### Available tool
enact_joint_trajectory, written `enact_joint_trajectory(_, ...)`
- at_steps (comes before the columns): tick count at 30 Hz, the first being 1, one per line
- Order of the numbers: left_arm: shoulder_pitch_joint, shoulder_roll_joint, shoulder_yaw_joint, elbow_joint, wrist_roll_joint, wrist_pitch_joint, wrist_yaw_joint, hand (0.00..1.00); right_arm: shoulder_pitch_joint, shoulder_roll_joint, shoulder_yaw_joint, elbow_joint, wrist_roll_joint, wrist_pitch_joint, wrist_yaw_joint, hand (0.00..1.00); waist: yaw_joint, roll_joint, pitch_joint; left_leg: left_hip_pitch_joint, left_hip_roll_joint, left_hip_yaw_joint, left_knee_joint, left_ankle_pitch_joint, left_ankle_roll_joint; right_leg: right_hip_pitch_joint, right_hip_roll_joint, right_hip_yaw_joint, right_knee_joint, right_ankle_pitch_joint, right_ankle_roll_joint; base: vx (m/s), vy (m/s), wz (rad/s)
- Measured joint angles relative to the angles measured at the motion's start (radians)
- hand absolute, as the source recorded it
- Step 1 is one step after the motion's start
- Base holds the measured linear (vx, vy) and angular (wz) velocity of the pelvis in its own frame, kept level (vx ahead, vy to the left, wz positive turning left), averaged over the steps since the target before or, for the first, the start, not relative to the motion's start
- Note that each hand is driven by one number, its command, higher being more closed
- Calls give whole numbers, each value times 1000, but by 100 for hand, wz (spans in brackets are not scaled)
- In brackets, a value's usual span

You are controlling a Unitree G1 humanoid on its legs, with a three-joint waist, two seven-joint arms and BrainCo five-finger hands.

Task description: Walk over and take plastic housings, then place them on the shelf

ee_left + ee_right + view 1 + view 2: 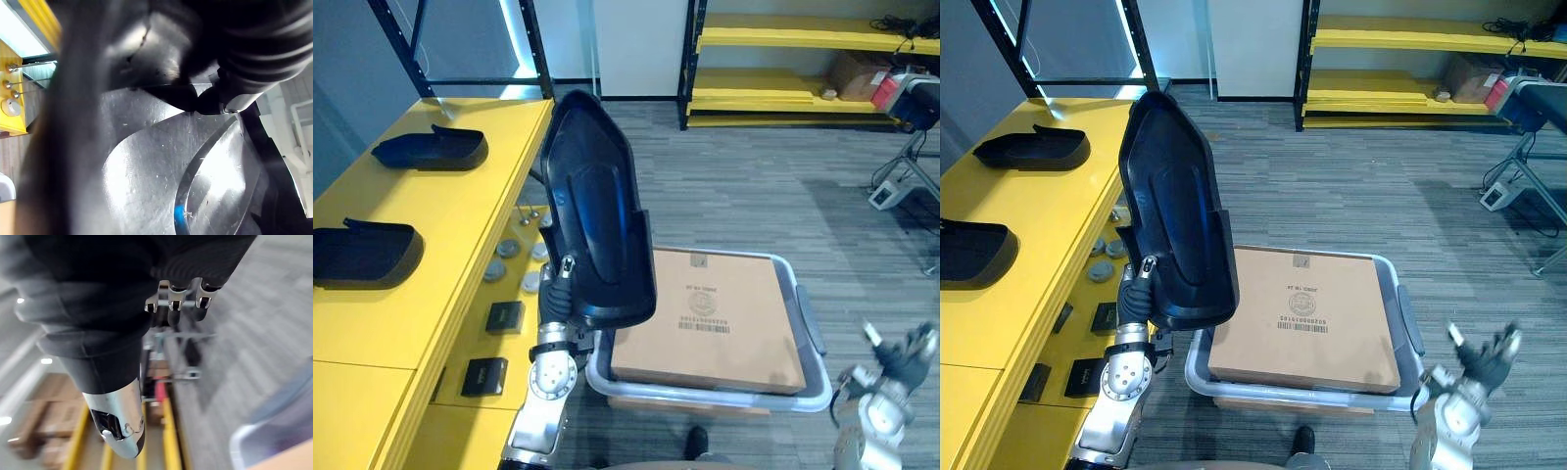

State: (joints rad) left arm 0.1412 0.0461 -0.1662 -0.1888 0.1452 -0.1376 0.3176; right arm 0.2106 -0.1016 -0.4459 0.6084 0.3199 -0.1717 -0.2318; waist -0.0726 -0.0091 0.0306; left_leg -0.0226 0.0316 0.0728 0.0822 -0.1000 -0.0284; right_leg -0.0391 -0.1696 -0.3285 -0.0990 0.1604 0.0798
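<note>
A large black plastic housing stands upright above the floor beside the yellow shelf. My left hand is shut on its lower edge. In the left wrist view the housing's glossy inner face lies right against the hand. Two more black housings lie on the shelf top, one far and one near. My right hand hangs low at the right, open, holding nothing; its straight fingers point over the floor.
A grey tote with a cardboard box on it sits on the floor just right of my left arm. Small grey discs and black blocks lie on the shelf's lower level. A yellow rack stands at the back, a tripod stand at the right.
</note>
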Motion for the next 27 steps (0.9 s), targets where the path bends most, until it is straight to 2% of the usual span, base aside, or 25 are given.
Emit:
enact_joint_trajectory(3, 5, 9, 1, -3, -19, -5, -13, 100, 29, 33, 61, 116, -29, 31, 56, 0, -3, 1, 1, 7, -2, -16, -3, 0, 0, 15, -2, -16, 0, -6, 3, -22, -5, 14)
enact_joint_trajectory(8, 39, 16, -3, 5, -22, -5, -14, 100, 23, 80, 165, 216, -119, 67, 95, 0, -1, -2, 4, 22, -5, -37, -12, 0, 0, 39, -5, -35, -2, -11, 6, -10, 3, 12)
enact_joint_trajectory(15, 39, 19, -17, 46, -36, -4, -14, 100, -17, 103, 290, 241, -206, 73, 101, 0, 8, -19, 16, 37, -14, -90, -14, 2, -1, 85, -7, -95, -5, -24, 6, -1, 3, 24)
enact_joint_trajectory(19, 32, 15, -50, 41, -36, -5, -13, 100, -28, 113, 298, 249, -210, 91, 82, 0, 19, -43, 36, -4, -22, -173, 6, 27, -11, 105, -10, -185, 0, -38, 8, 11, -29, 67)
enact_joint_trajectory(20, 33, 14, -58, 39, -36, -5, -13, 100, -28, 113, 297, 249, -207, 97, 74, 0, 30, -46, 44, -21, -27, -209, 15, 32, -16, 109, -10, -217, 1, -41, 6, -38, -46, 104)
enact_joint_trajectory(22, 34, -2, -70, 22, -36, -4, -11, 100, -30, 85, 297, 254, -205, 112, 58, 0, 33, -39, 82, -70, -41, -274, 22, 77, -37, 109, -32, -333, 60, -81, 7, -68, -40, 150)
enact_joint_trajectory(23, 34, -8, -70, 14, -37, -4, -10, 100, -27, 73, 297, 261, -209, 108, 58, 0, 33, -34, 91, -85, -38, -252, 11, 89, -40, 110, -46, -363, 77, -97, 6, -141, 28, 154)
enact_joint_trajectory(24, 36, -14, -67, -11, -38, -4, -9, 100, -25, 57, 297, 279, -217, 104, 56, 0, 39, -20, 109, -99, 0, -139, -18, 73, -6, 115, -55, -420, 105, -118, 5, -174, 47, 144)
enact_joint_trajectory(25, 37, -15, -66, -30, -39, -4, -6, 100, -12, 52, 297, 277, -218, 111, 50, 0, 40, -15, 113, -114, 45, 21, -9, 64, 9, 126, -59, -473, 114, -120, 11, -150, 47, 133)
enact_joint_trajectory(26, 37, -18, -65, -36, -39, -5, -5, 100, -3, 51, 298, 276, -220, 112, 43, 0, 40, -13, 112, -120, 72, 99, 1, 61, 14, 130, -68, -496, 120, -122, 12, -67, 87, 116)
enact_joint_trajectory(27, 37, -30, -68, -44, -41, -9, -5, 100, 11, 49, 298, 275, -225, 112, 30, 0, 41, -8, 113, -129, 113, 222, 29, 55, 23, 140, -81, -544, 134, -124, 14, -17, 83, 83)
